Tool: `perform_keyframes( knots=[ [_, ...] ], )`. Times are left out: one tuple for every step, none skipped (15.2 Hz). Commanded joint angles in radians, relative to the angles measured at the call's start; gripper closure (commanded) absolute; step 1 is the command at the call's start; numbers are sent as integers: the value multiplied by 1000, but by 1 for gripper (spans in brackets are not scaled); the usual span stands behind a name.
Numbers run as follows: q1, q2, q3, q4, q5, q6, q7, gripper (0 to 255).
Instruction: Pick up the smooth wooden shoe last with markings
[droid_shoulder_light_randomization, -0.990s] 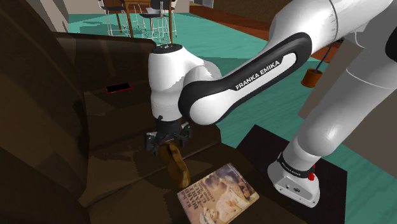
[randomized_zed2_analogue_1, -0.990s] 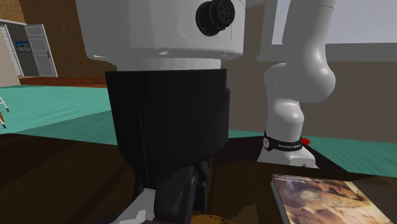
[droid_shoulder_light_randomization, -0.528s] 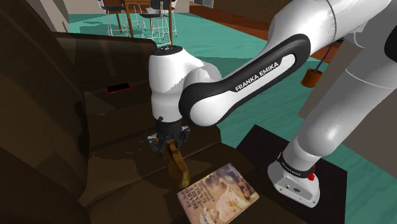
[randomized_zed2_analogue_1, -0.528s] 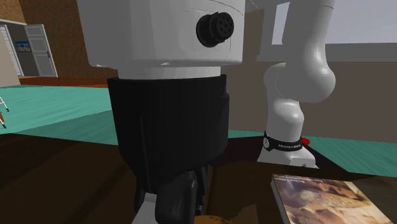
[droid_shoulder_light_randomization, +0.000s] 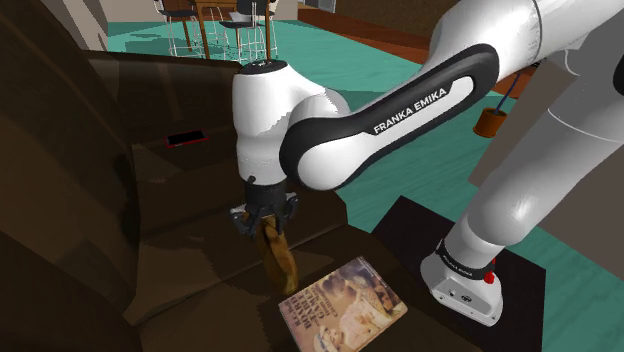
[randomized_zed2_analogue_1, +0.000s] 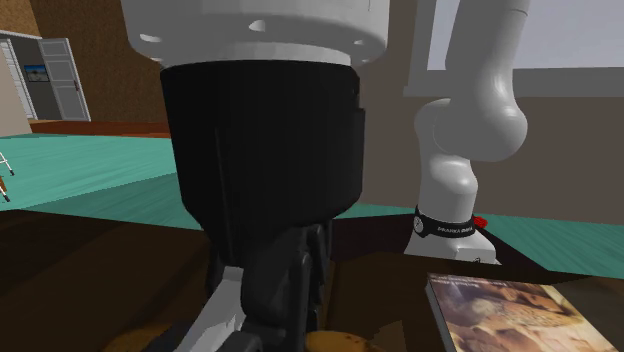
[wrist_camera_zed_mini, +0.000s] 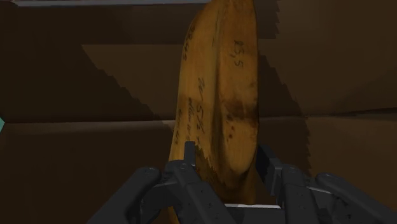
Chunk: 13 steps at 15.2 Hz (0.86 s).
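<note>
Looking at the big white arm (droid_shoulder_light_randomization: 400, 100), I see it bend down over a dark brown surface (droid_shoulder_light_randomization: 190, 275). A book (droid_shoulder_light_randomization: 343, 302) with a picture on its cover lies flat there, so I will say where things are from the book.

The wooden shoe last (droid_shoulder_light_randomization: 277, 255) is just beside the book's far corner, on the side away from the arm's stand. It is yellow-brown and smooth, and dark writing runs along it (wrist_camera_zed_mini: 219, 95). It lies at a slant, with the long part pointing toward the book. I cannot tell if its far tip touches the surface or hangs just above it.

Right above the shoe last, higher than the book, are the black fingers (wrist_camera_zed_mini: 268, 170). They are pressed in on one end of the shoe last, one on each side, with only wood between them.

I think the lift is the tricky part now. The fingers hold one end only, and the wood is smooth, so the shoe last could swing, turn or slide out if the arm goes up fast. If the arm moves toward the book, the far tip could bump the book's corner and get knocked loose.
</note>
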Motion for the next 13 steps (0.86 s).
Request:
perform_keyframes(
  knots=[
    [0,-14,-4,17,10,-27,-7,255],
    [0,-22,-7,25,15,-41,-11,255],
    [0,-30,-9,33,21,-55,-15,255],
    [1,-37,-12,41,26,-69,-18,255],
    [1,-44,-15,50,30,-83,-22,255],
    [1,-51,-17,59,34,-97,-24,255],
    [1,-58,-20,68,38,-111,-27,255],
    [1,-64,-23,77,42,-125,-30,255],
    [2,-70,-25,86,45,-139,-32,255],
    [2,-75,-28,96,48,-153,-34,255],
    [2,-80,-31,106,51,-167,-36,255],
    [2,-81,-31,107,51,-169,-36,255],
    [2,-81,-31,107,51,-169,-36,255]
  ],
)
